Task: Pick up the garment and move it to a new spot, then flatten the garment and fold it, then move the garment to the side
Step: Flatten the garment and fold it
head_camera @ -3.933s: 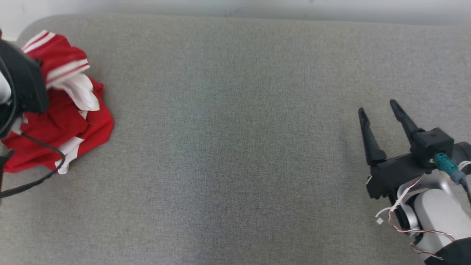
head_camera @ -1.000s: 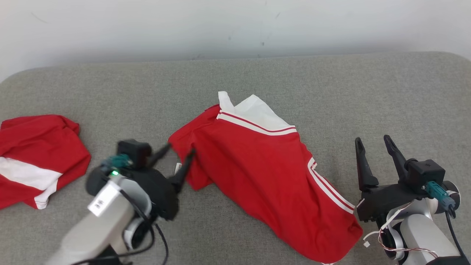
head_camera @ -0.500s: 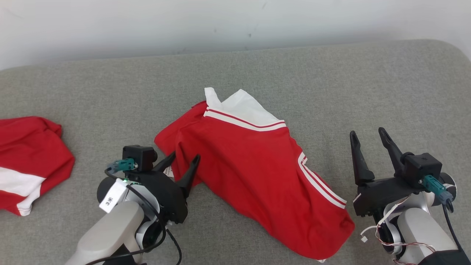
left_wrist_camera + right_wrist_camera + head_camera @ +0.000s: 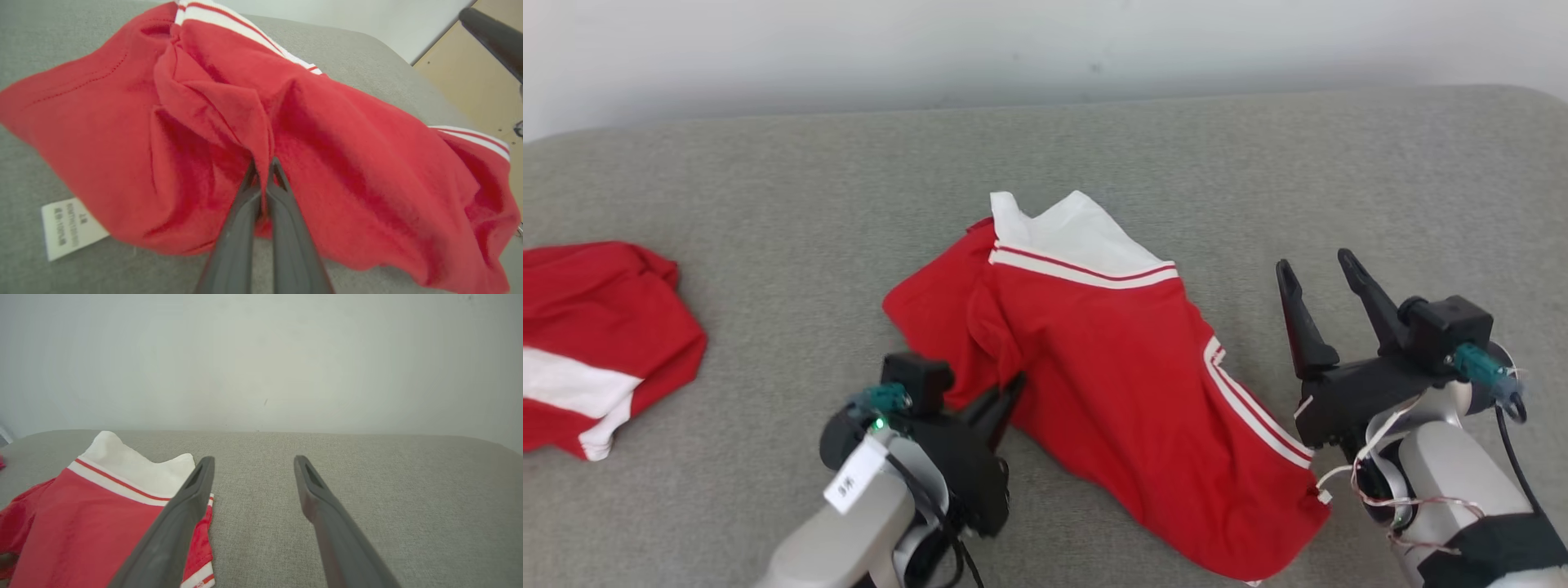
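Note:
The garment [image 4: 1127,367] is red with white striped trim, lying crumpled across the middle of the grey cushion [image 4: 792,204]. My left gripper [image 4: 1011,385] is shut on a fold of red cloth at the garment's near left edge; in the left wrist view the left gripper [image 4: 263,163] pinches a raised ridge of the garment [image 4: 347,163]. My right gripper [image 4: 1313,263] stands open to the right of the garment, above the cushion, holding nothing. In the right wrist view the right gripper [image 4: 252,459] points at bare cushion, with the garment [image 4: 81,522] at lower left.
A second red and white garment [image 4: 596,343] lies at the cushion's far left. A white care label [image 4: 71,228] sticks out from under the held garment. A pale wall [image 4: 1045,49] runs behind the cushion, and bare fabric stretches along the back and right.
My left gripper moved right into the garment's left edge and shut on a fold of it. The right gripper stayed open. The head camera shifted slightly.

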### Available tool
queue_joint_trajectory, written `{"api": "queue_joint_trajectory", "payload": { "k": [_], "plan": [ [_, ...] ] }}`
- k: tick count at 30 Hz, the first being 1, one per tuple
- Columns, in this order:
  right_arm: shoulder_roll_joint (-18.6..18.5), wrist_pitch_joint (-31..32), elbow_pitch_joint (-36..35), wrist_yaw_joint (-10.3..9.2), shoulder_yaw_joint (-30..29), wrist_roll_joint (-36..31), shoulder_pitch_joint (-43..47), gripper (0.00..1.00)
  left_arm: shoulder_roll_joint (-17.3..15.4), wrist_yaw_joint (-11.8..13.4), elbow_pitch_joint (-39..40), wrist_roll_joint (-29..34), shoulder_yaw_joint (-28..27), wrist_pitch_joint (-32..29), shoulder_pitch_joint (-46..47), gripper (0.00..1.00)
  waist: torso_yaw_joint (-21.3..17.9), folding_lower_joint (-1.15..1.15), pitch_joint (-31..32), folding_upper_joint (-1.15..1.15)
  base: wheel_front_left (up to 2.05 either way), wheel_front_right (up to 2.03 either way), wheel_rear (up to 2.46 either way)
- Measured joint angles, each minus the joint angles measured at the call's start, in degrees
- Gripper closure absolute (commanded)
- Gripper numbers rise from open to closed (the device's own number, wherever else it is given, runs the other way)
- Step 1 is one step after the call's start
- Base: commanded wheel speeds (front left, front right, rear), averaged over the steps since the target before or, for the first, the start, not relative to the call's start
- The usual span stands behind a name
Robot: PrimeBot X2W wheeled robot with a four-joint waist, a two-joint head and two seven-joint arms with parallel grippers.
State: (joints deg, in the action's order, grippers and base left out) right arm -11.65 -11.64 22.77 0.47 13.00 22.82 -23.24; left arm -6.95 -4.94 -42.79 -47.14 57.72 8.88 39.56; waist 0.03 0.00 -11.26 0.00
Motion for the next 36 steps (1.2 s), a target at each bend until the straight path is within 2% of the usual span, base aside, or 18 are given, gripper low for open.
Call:
{"api": "queue_joint_trajectory", "payload": {
  "k": [7,12,29,31,32,33,36],
  "plan": [
    [1.1,5.4,7.2,3.13,0.6,3.0,-4.1,0.0,1.3,-0.2,1.3,0.8,1.7,1.3,-1.3,1.0,2.9,0.0,0.5,0.0,0.0,0.0,0.0],
    [3.6,10.1,12.7,4.1,2.8,4.4,-8.9,0.0,0.8,-0.6,1.5,0.8,1.9,1.8,-1.7,1.0,4.6,0.0,1.0,0.0,0.0,0.0,0.0],
    [3.9,22.7,30.1,4.17,5.3,3.9,-16.3,0.0,1.6,-0.7,2.8,1.9,2.3,2.3,-1.7,1.0,7.9,0.0,1.0,0.0,0.0,0.0,0.0],
    [4.2,23.9,31.6,4.59,5.3,4.5,-16.3,0.58,1.7,-0.7,2.9,1.9,2.3,2.4,-1.7,1.0,8.3,0.0,0.9,0.0,0.0,0.0,0.0],
    [4.4,24.1,32.0,4.6,5.3,4.8,-16.3,0.75,1.7,-0.7,2.9,1.9,2.3,2.5,-1.6,1.0,8.5,0.0,0.8,0.0,0.0,0.0,0.0],
    [4.5,24.3,32.4,4.61,5.3,5.0,-16.4,1.0,1.7,-0.7,2.9,1.9,2.3,2.6,-1.6,1.0,8.7,0.0,0.7,0.0,0.0,0.0,0.0],
    [4.8,24.8,33.3,5.13,5.4,5.4,-17.5,1.0,1.7,-0.7,2.8,1.9,2.3,2.8,-1.7,1.0,8.9,0.0,0.5,0.0,0.0,0.0,0.0]
  ]
}}
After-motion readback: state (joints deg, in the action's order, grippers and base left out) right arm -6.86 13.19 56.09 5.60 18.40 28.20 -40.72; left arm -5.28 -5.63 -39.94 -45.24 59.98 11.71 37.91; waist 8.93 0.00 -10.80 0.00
